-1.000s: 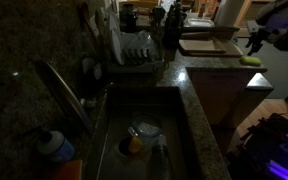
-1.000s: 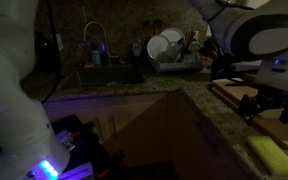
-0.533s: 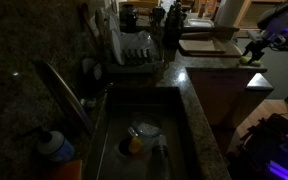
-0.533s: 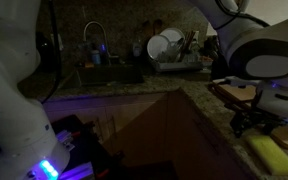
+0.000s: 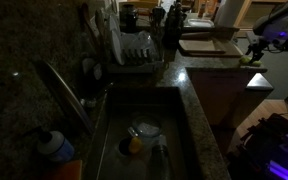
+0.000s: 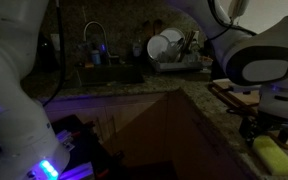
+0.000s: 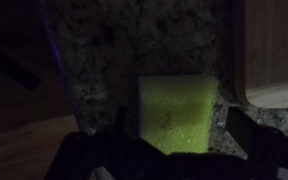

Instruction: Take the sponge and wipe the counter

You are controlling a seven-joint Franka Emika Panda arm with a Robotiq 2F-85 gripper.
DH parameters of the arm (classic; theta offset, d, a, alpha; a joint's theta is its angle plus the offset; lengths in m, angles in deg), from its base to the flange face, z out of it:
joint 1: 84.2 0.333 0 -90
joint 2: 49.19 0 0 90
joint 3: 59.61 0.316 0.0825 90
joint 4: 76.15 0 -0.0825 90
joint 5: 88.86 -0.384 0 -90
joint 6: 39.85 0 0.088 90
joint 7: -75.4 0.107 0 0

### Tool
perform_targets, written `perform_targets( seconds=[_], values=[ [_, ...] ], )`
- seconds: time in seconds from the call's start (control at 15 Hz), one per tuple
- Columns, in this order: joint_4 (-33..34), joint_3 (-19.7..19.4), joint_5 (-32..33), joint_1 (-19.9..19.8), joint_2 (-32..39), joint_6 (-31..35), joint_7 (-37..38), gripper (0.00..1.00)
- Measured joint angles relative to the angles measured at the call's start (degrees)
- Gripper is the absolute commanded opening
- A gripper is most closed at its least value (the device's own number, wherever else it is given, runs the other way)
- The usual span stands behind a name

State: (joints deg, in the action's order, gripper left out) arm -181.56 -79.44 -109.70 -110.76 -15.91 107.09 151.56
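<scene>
Dim kitchen with a dark speckled granite worktop (image 7: 134, 40): we see the robot's claw (image 6: 267, 130) low over a yellow-green sponge (image 7: 176, 112).
We find the sponge lying flat on the worktop near its edge, just beside a pale wooden board (image 7: 274, 50). In the wrist view the claw's two fingers (image 7: 89, 155) stand apart, one on each side of the sponge; we cannot tell whether they touch it. In both exterior views the claw hangs right above the sponge, well apart from the sink (image 5: 144, 115) and dish rack (image 5: 134, 50).
</scene>
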Motion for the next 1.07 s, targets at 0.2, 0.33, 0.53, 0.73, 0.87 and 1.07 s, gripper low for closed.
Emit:
perform_targets(
  seconds=[0.2, 0.33, 0.53, 0.73, 0.87, 1.07],
  values=[
    [0.1, -0.1, 0.0, 0.2, 0.2, -0.5, 0.1, 1.00],
    [0.1, -0.1, 0.0, 0.8, 0.7, -1.3, 1.4, 1.00],
    [0.5, -0.4, 0.0, 1.3, 1.3, -1.2, 1.9, 1.00],
    [0.6, -0.5, 0.0, 1.4, 1.5, -1.2, 1.9, 1.00],
    [0.6, -0.5, 0.0, 1.4, 1.5, -1.2, 1.9, 1.00],
    [0.6, -0.8, 0.1, 1.6, 1.5, -1.0, 2.2, 1.00]
  ],
)
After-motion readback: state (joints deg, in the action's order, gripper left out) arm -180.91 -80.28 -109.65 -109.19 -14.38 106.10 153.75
